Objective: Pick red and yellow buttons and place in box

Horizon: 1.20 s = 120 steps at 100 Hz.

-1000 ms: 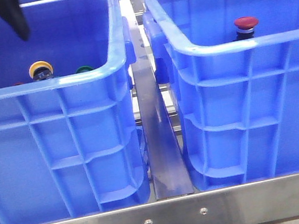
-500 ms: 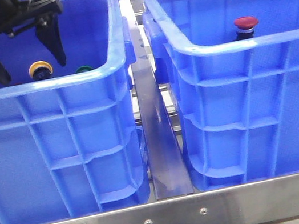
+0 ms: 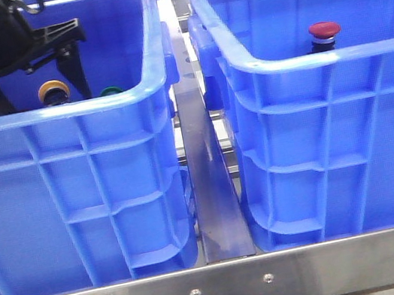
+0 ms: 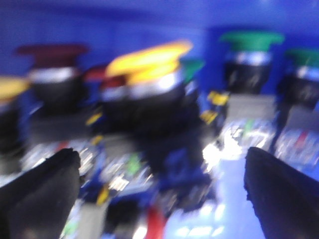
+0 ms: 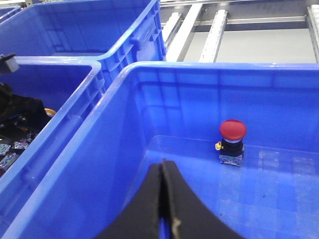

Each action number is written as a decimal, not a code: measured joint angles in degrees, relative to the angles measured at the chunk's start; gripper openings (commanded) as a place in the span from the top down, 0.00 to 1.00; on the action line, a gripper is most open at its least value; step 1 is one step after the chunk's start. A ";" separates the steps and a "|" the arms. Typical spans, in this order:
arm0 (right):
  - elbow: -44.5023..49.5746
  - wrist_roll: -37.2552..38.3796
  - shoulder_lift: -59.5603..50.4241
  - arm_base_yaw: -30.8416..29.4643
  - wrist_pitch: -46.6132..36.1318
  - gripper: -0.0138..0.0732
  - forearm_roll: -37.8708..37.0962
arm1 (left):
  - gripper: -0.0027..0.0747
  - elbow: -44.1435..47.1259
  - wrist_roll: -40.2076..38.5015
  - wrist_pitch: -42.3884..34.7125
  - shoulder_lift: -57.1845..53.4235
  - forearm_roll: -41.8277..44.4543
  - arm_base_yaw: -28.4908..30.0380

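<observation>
A yellow button [image 3: 54,91] stands in the left blue crate [image 3: 61,114] among several others. My left gripper [image 3: 34,96] is open and low inside that crate, one finger on each side of the yellow button. The left wrist view is blurred; it shows the yellow cap [image 4: 149,62] close ahead between the open fingers [image 4: 45,184], with a dark red button [image 4: 52,52] beside it. A red button [image 3: 324,31] stands upright in the right blue crate [image 3: 319,61] and shows in the right wrist view [image 5: 233,130]. My right gripper [image 5: 163,167] is shut and empty above that crate's floor.
Green-capped buttons [image 4: 251,42] stand in the left crate; one green cap [image 3: 109,91] peeks over its rim. A metal rail [image 3: 212,190] runs between the two crates. A third blue crate [image 5: 84,30] stands behind the left one.
My left gripper has come down into the left crate, open, and now straddles the yellow button. The red button in the right crate has not moved.
</observation>
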 measured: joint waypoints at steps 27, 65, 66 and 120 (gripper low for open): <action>0.00 0.00 0.00 0.00 0.00 0.90 0.00 | 0.59 -1.92 0.00 -0.11 1.28 -0.61 0.00; 0.00 0.00 0.00 0.00 0.00 0.90 0.00 | 0.99 -1.92 2.82 0.59 1.28 -0.74 0.00; 0.00 0.00 0.00 0.00 0.00 0.90 0.00 | 0.99 -1.92 3.08 0.58 1.16 -0.74 -0.11; 0.00 -0.04 0.00 0.00 0.00 0.90 0.00 | 0.99 11.90 5.23 -3.77 -17.38 3.97 -8.31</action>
